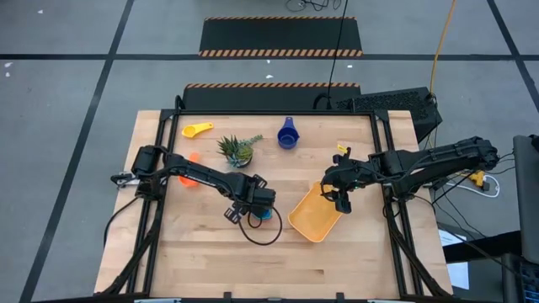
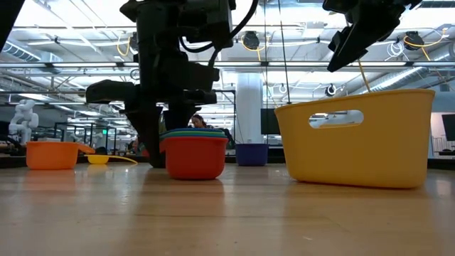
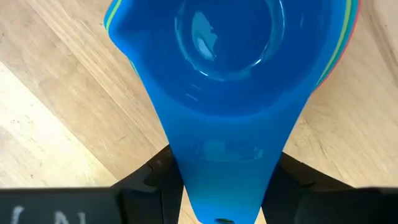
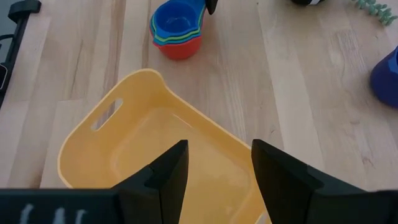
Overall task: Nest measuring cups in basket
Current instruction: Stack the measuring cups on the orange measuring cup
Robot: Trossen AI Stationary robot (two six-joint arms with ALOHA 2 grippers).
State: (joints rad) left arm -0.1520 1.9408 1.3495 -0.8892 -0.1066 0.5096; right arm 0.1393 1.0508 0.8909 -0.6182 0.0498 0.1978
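Note:
A stack of nested measuring cups (image 2: 195,153) stands on the table beside the basket's left end. Its outer cup is red, green rims show inside it, and a blue cup (image 3: 227,56) sits on top. My left gripper (image 3: 224,168) points down just behind the stack (image 1: 266,215), shut on the blue cup's handle. The yellow basket (image 1: 313,217) rests on its bottom right of centre, empty inside (image 4: 155,143). My right gripper (image 4: 219,155) hangs open above the basket's far end (image 1: 341,200), touching nothing. My left gripper has the blue cup's flat handle (image 3: 224,186) between its two fingers (image 3: 158,183), one at each long edge, and no gap shows. The fingers come from above, pointing down, across the handle. The cup sits upright, nested in the stack, which stands on the table.
A dark blue cup (image 1: 288,135), a yellow cup (image 1: 198,130) and the spiky potted plant (image 1: 237,150) stand toward the far edge. An orange cup (image 1: 189,179) sits under the left arm. A cable loop (image 1: 261,229) hangs by the stack. Bare wood lies along the near edge.

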